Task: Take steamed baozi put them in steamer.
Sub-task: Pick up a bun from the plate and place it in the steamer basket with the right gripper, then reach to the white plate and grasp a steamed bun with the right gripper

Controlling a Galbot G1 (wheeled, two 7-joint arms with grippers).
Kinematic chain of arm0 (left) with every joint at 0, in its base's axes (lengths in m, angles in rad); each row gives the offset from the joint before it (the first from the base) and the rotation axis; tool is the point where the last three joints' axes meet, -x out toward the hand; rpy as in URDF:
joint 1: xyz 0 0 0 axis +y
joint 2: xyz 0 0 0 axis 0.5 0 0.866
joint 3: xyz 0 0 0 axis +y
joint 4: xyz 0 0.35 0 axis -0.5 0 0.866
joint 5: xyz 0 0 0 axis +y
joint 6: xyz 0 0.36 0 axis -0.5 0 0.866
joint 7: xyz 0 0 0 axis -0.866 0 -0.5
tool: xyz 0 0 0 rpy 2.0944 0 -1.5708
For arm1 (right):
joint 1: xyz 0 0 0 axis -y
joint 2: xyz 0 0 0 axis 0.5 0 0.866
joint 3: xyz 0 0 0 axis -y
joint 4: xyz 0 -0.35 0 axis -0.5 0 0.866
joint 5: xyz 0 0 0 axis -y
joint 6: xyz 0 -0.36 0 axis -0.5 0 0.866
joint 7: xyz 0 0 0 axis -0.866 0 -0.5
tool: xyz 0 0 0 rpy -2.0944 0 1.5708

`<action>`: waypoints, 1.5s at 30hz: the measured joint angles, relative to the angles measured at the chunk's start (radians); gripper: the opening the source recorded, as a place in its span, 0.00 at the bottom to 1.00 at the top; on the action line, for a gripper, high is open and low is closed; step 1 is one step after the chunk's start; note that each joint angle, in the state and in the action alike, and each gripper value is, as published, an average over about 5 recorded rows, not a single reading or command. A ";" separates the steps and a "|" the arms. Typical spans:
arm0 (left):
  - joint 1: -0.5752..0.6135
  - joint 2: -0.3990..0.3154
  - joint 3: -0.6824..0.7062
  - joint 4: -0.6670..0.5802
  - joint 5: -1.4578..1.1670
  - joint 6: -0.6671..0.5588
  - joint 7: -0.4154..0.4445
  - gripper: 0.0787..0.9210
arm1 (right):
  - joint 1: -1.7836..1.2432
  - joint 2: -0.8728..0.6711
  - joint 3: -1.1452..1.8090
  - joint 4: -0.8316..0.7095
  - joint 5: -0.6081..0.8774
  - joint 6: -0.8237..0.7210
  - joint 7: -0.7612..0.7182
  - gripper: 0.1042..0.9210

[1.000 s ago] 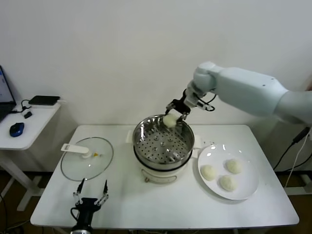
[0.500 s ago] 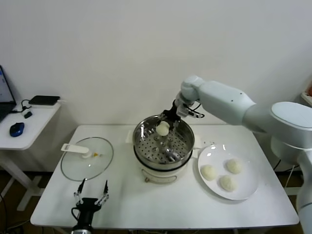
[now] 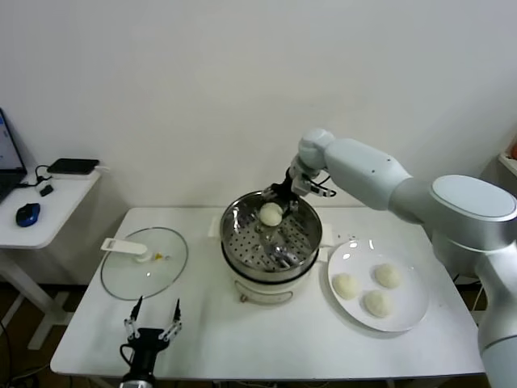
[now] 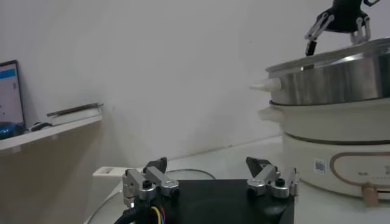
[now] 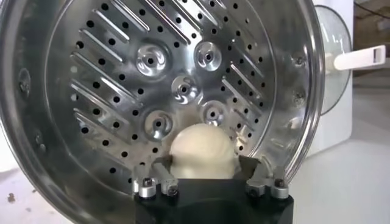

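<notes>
One steamed baozi (image 3: 271, 213) lies on the perforated floor at the back of the steamer (image 3: 230, 234). My right gripper (image 3: 279, 196) hangs just over it, reaching in across the far rim. In the right wrist view the pale baozi (image 5: 202, 152) sits between the spread fingers of the right gripper (image 5: 206, 165), which is open, above the steamer's holed floor (image 5: 122, 91). Three more baozi (image 3: 376, 302) rest on the white plate (image 3: 408, 315) to the steamer's right. My left gripper (image 3: 155, 303) stays parked and open at the table's front left.
The glass lid (image 3: 144, 263) with its white handle lies flat to the left of the steamer. A small side table (image 3: 48, 202) with a mouse and a black device stands at the far left. The left wrist view shows the steamer's outer wall (image 4: 341, 79).
My right gripper moved left and lowered the baozi from above the rim into the steamer. Its fingers then spread apart, leaving the baozi on the basket floor. The left arm stayed still.
</notes>
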 measured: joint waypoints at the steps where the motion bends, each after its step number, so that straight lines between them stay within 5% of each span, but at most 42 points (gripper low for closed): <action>1: 0.001 0.000 0.000 -0.002 0.001 0.000 0.000 0.88 | 0.004 -0.003 -0.005 0.004 0.014 0.000 -0.001 0.88; 22: 0.019 0.000 -0.008 -0.024 0.009 0.001 0.000 0.88 | 0.396 -0.288 -0.501 0.362 0.646 -0.050 -0.105 0.88; 37: 0.012 0.000 -0.014 -0.017 0.004 -0.001 -0.001 0.88 | 0.489 -0.515 -0.731 0.666 0.859 -0.759 -0.062 0.88; 45: 0.013 0.000 -0.017 -0.012 0.006 -0.001 -0.002 0.88 | 0.379 -0.580 -0.669 0.723 0.873 -1.009 -0.022 0.88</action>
